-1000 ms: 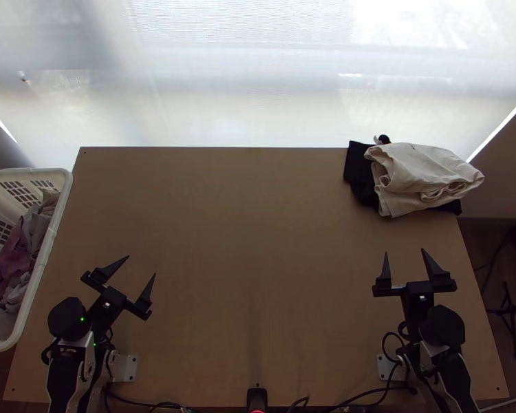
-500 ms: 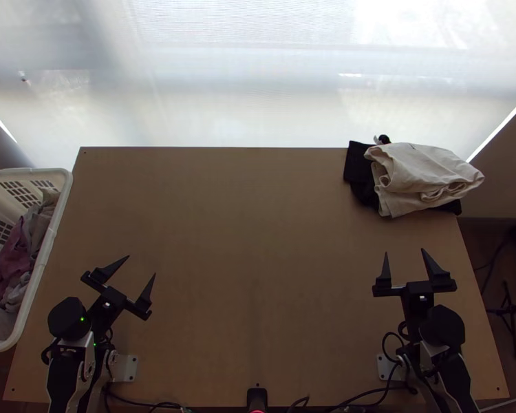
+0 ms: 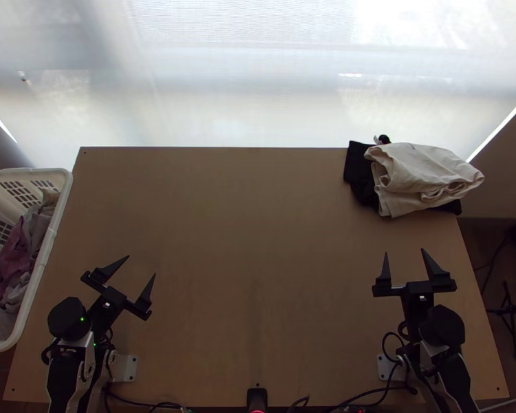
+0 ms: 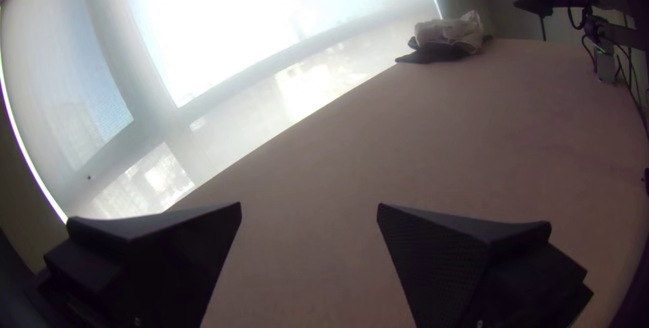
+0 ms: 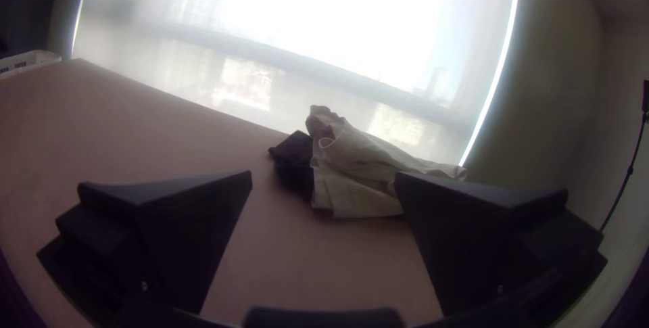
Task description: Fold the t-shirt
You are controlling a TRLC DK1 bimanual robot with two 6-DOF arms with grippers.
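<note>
Top view has the pale cloth loosely folded and rumpled on the dark cloth at the far right corner of the table; which of the garments in sight is the T-shirt, I cannot tell. The dark cloth peeks out at the pile's left side and at its near right corner. Near the table's near left corner, the left gripper is released, its fingers spread wide and angled toward the table's middle. On the near right, the right gripper is released too, fingers well apart and pointing toward the far edge, short of the pile. A white basket stands beside the table's left edge, with pink and greyish clothes bunched inside. Beyond the far edge hangs a pale, backlit blind.
</note>
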